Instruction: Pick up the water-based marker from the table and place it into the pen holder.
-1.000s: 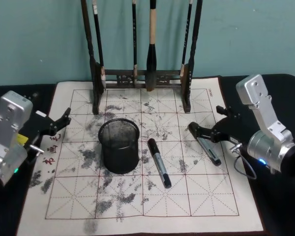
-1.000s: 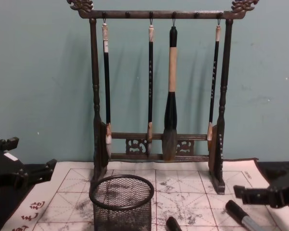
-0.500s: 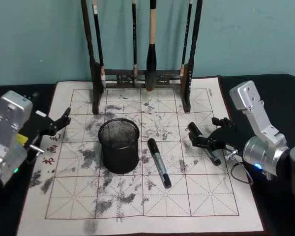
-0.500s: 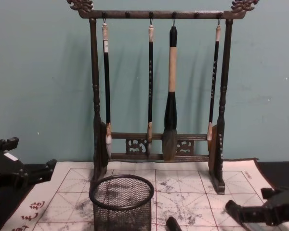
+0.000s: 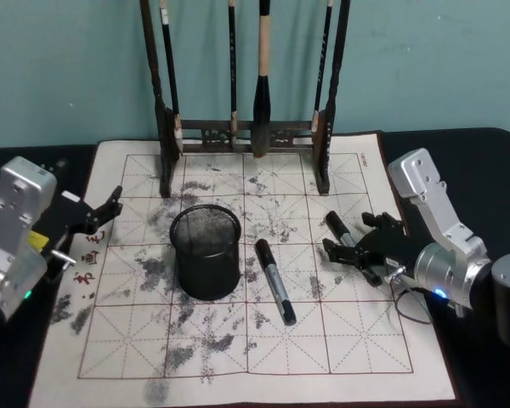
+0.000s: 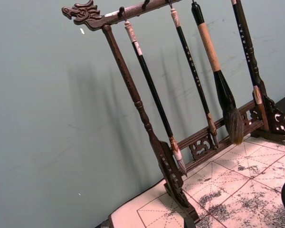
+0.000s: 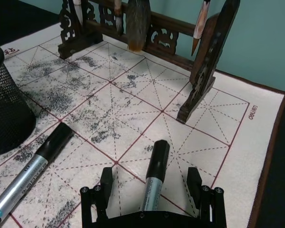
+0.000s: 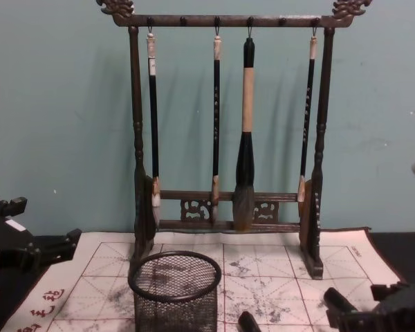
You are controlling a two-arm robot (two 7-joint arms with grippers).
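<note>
Between the spread fingers of the right gripper (image 7: pixel 150 176), the water-based marker (image 7: pixel 156 159) lies flat on the gridded mat (image 7: pixel 218 118), its black cap pointing away from the wrist. Nothing is held: the jaws stand wide, one on each side of the barrel. If they are closed too high, the round barrel could be rolled or squeezed out along the mat. A second marker (image 7: pixel 33 164) lies off to one side of the gripper, toward the pen holder (image 5: pixel 206 272), and could be knocked on the way across. The holder's rim could be clipped if the marker is carried low. The left gripper (image 5: pixel 98 217) is parked beyond the holder, jaws apart. The barrel's rear end is hidden under the gripper body, and whether the fingertips touch the mat cannot be told.
</note>
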